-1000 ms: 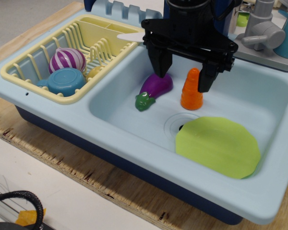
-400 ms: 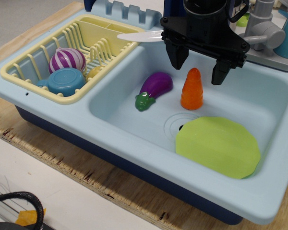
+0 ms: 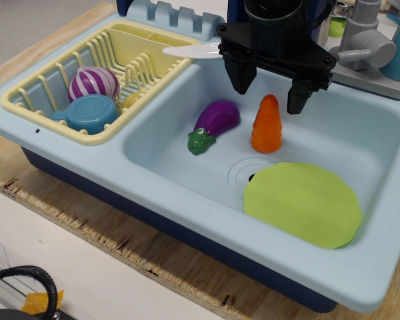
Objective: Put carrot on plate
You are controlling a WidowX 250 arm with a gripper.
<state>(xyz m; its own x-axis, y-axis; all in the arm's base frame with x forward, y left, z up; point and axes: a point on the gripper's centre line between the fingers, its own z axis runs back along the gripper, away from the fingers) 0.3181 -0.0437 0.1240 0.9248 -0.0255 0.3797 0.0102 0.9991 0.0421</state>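
The orange carrot (image 3: 267, 125) stands upright on the sink floor, tip up, near the middle. The lime-green plate (image 3: 301, 203) lies flat in the sink's near right part, a short way in front of the carrot. My black gripper (image 3: 270, 95) hangs open just above the carrot's tip, one finger on each side of it, not touching. It holds nothing.
A purple eggplant (image 3: 214, 124) with a green cap lies left of the carrot. The sink (image 3: 187, 200) is light blue. A yellow dish rack (image 3: 53, 127) at left holds a blue bowl (image 3: 91, 113) and a striped purple ball (image 3: 93, 83). A grey faucet (image 3: 363, 41) stands at back right.
My gripper has moved from beside the carrot and eggplant to above the carrot, shifting slightly right then back left. The carrot and plate have not moved.
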